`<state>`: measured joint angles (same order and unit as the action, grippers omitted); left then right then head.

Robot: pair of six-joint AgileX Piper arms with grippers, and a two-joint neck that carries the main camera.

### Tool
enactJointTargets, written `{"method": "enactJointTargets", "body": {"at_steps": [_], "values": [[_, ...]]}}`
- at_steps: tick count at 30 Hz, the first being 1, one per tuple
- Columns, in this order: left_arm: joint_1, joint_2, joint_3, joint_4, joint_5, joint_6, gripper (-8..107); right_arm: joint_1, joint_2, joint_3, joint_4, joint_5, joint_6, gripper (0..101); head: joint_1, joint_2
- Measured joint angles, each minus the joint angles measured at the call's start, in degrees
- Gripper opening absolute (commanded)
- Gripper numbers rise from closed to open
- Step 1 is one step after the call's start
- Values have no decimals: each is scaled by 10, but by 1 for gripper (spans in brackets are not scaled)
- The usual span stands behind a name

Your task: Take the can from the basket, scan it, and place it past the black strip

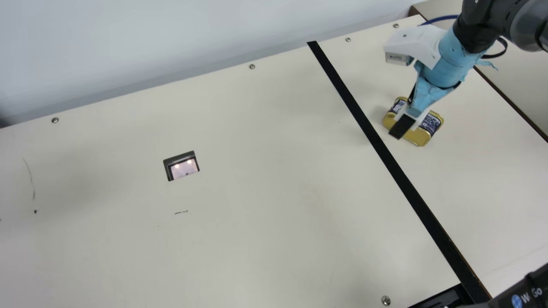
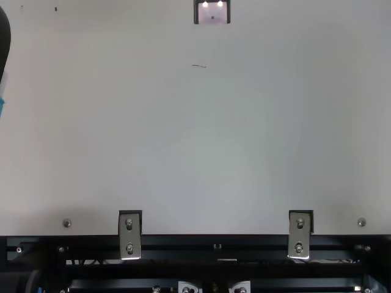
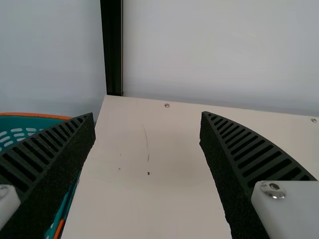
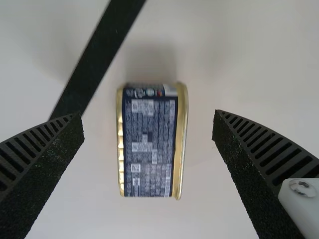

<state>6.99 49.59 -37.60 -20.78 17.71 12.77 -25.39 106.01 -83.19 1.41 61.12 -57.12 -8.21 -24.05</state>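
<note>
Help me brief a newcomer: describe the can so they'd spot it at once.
Find the black strip slanting across the cream table in the main view. Just right of it, under the open right gripper, lies a squat, round-cornered can. Its gold metal and dark blue printed label set it apart from the flat, plain strip.

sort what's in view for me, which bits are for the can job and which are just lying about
For the job:
- can
- basket
- lit window, probably the scanner
- black strip
- right gripper, open over the can

Just there:
- table screws
- pen mark
- metal brackets
- blue cable
</note>
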Motion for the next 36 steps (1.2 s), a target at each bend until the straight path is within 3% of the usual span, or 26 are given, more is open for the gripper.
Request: {"method": "enactJointTargets", "body": {"at_steps": [15, 26, 36], "values": [[0, 0, 0, 0, 0, 0, 90, 91, -3, -84, 89, 22, 7, 101, 3, 0], [0, 0, 0, 0, 0, 0, 90, 154, 2, -119, 130, 0, 22, 101, 0, 6], [0, 0, 0, 0, 0, 0, 90, 196, 8, -138, 172, -14, 24, 101, 3, 100]]}}
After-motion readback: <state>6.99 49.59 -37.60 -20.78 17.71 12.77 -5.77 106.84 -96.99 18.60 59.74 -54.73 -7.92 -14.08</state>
